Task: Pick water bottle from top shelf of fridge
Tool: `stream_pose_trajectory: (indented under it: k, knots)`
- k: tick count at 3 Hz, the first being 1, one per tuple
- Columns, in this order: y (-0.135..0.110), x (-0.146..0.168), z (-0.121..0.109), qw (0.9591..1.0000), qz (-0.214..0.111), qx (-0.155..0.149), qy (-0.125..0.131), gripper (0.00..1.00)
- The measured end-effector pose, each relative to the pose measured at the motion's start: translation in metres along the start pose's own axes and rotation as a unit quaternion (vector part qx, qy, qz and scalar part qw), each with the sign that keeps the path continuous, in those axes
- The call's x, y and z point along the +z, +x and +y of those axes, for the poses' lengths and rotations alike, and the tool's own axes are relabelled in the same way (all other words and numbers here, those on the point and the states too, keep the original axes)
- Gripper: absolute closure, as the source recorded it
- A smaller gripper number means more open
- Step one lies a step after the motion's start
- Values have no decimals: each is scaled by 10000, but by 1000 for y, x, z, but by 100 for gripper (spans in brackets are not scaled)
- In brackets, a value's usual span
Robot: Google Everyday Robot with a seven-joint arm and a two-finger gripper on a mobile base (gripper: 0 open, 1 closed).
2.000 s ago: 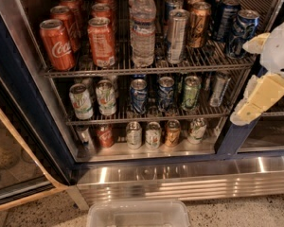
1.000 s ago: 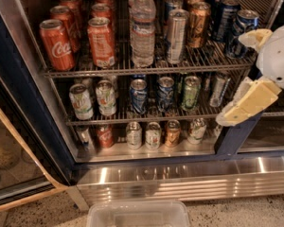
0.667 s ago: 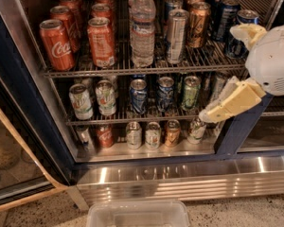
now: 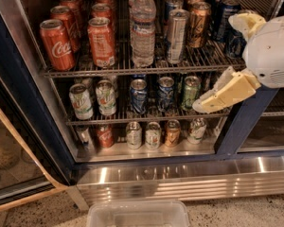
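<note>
Clear ribbed plastic, our water bottle [image 4: 143, 30] stands at the front of the fridge's [image 4: 180, 179] top shelf [image 4: 85, 73], tight between a red can [image 4: 102, 41] and a silver can [image 4: 176, 36]. We see the claw [image 4: 217, 63] spread empty, to its right and lower.

Matt plastic hand [image 4: 217, 64] before metal-racked fridge [image 4: 180, 178]

Gripper [image 4: 217, 64] swung left from right edge over 2 s; its lower finger [image 4: 223, 93] now overlaps right end of the middle rack [image 4: 132, 120], just beside the green can [image 4: 190, 91].
</note>
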State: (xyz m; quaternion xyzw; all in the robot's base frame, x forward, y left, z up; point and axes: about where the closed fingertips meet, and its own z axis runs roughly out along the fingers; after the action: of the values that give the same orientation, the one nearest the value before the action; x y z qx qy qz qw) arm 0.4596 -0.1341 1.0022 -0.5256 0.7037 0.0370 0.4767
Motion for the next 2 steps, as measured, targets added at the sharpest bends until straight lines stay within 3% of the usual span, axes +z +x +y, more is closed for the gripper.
stream_pose_trajectory:
  k: [1, 2]
  knots:
    - [-8, 9, 2, 9999, -130, -14, 26, 0]
    - [-29, 29, 5, 9982, -535, 149, 219, 0]
